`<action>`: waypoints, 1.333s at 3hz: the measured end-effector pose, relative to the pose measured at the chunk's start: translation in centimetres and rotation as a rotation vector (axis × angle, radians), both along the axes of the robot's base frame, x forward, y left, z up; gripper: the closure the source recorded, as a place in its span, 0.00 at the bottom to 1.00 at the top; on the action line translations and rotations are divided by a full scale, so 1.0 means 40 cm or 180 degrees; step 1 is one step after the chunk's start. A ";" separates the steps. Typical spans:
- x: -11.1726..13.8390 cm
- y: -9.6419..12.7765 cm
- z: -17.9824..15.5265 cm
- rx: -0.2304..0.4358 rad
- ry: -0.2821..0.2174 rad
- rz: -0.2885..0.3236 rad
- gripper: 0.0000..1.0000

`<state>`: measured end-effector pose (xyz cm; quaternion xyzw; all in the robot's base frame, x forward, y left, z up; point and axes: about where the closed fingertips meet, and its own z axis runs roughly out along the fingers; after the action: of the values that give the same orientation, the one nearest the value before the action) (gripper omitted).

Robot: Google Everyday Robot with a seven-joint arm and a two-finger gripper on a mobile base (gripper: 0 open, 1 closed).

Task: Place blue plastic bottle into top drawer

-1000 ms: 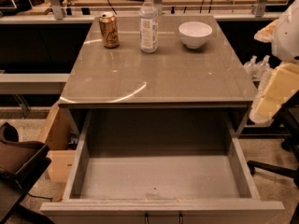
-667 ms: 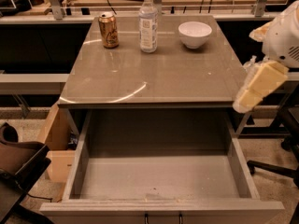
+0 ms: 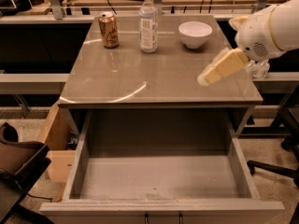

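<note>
Camera view: end effector [image 3: 208,77] above table [image 3: 140,73]

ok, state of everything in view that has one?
Bottle: upright, capped, on the table, not held.
Drawer: pulled open, nothing inside.
Can: upright on the table.
Bowl: right way up.
Gripper: over the table's right side, holding nothing.

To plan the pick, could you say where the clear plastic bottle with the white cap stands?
The bottle stands at the rear of the table, between gold can and white bowl; the gripper hovers over its right edge.
</note>
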<state>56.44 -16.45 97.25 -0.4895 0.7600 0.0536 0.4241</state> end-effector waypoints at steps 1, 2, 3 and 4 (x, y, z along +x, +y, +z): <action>0.071 0.053 0.012 0.0389 -0.0306 -0.0094 0.00; 0.137 0.083 0.032 0.0759 -0.0646 -0.0239 0.00; 0.165 0.075 0.074 0.0809 -0.0846 -0.0358 0.00; 0.165 0.075 0.074 0.0809 -0.0846 -0.0358 0.00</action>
<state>63.04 -13.47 100.19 -0.3915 0.7106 0.0603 0.5815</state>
